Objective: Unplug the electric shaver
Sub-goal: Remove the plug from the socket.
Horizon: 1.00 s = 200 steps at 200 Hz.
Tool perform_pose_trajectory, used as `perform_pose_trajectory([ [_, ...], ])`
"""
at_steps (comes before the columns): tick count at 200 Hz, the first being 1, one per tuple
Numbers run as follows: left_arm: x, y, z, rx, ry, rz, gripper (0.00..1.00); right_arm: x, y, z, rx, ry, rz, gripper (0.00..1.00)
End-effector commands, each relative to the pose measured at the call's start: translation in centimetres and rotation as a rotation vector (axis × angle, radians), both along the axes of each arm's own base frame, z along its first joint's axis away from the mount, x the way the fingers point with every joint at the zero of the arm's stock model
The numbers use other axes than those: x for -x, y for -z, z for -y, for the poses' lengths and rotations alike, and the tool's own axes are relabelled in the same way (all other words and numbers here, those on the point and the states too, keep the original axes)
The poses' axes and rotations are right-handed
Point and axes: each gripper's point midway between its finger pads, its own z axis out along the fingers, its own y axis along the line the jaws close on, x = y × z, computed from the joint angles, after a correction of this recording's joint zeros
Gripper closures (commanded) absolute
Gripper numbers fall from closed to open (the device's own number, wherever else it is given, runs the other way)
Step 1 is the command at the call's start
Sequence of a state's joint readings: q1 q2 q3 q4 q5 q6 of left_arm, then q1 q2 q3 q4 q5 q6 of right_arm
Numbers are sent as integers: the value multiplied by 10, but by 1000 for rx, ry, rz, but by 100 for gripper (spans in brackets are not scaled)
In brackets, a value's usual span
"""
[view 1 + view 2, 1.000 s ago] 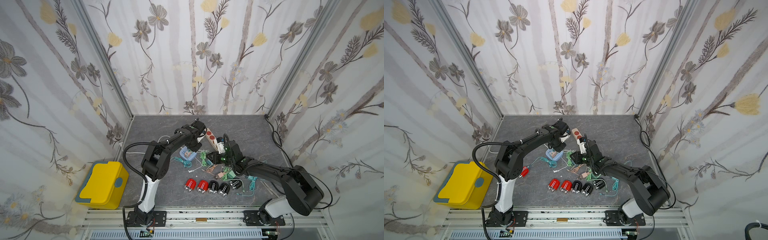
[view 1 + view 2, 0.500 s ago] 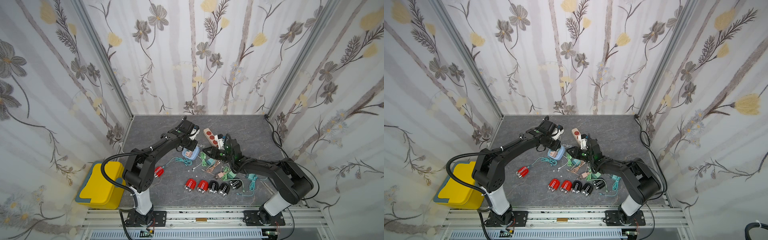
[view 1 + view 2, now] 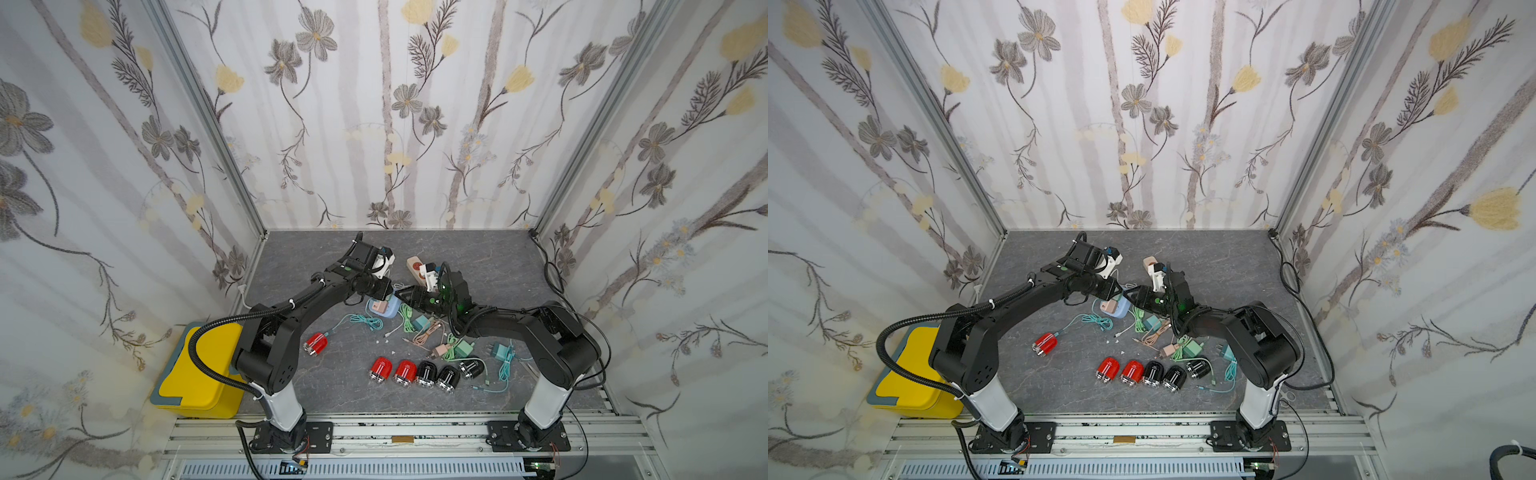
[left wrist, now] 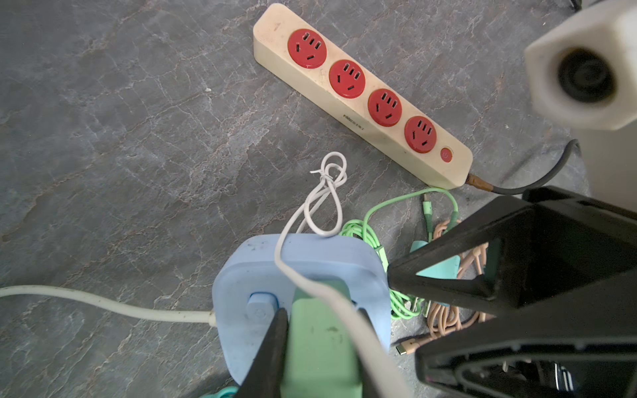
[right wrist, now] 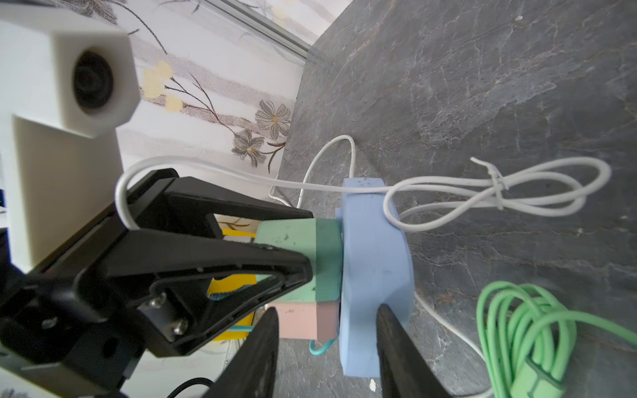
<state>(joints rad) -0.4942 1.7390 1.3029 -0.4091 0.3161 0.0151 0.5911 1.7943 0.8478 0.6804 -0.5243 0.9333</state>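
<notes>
With left gripper (image 4: 320, 320), pinched green adapter (image 5: 324, 248) tight, plugged into blue socket block (image 4: 344, 258). With right gripper (image 5: 327, 310), straddled pink adapter (image 5: 300, 320) and the block's edge, jaws apart; could not tell any contact. Found red shaver (image 3: 316, 344) lying alone on grey table (image 3: 498, 257), well apart from the block, teal cable (image 3: 361, 321) trailing toward it. Spotted white cord (image 5: 498, 186) draped over the block, cream power strip (image 4: 365, 93) beyond, row of shavers (image 3: 426, 372) nearer the front.
</notes>
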Motion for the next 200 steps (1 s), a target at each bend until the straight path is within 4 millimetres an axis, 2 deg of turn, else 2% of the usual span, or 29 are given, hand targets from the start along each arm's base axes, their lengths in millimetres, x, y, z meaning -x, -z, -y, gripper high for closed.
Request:
perform_pose_trajectory([
  [1, -7, -10, 6, 41, 11, 18, 84, -1, 5, -1, 17, 1, -5, 54],
  [28, -7, -11, 4, 36, 11, 14, 85, -3, 20, 3, 82, 26, -16, 53],
  [51, -5, -13, 5, 56, 23, 11, 85, -4, 22, 3, 100, 31, -7, 53],
  [82, -4, -22, 8, 112, 44, 30, 86, -1, 12, -8, 38, -28, 32, 53],
  [84, 0, -15, 7, 110, 45, 11, 86, -1, 11, -8, 35, -32, 35, 53],
  [92, 3, -15, 6, 131, 50, 5, 86, 0, 8, -10, 24, -44, 49, 54],
  [149, 5, -25, -7, 211, 62, -6, 87, 1, 3, -9, 22, -57, 92, 62],
  [173, 6, -28, -8, 225, 61, -6, 87, 1, 2, -10, 25, -60, 93, 55],
  [200, 6, -29, -6, 236, 64, -10, 87, 0, 1, -12, 18, -71, 97, 55],
])
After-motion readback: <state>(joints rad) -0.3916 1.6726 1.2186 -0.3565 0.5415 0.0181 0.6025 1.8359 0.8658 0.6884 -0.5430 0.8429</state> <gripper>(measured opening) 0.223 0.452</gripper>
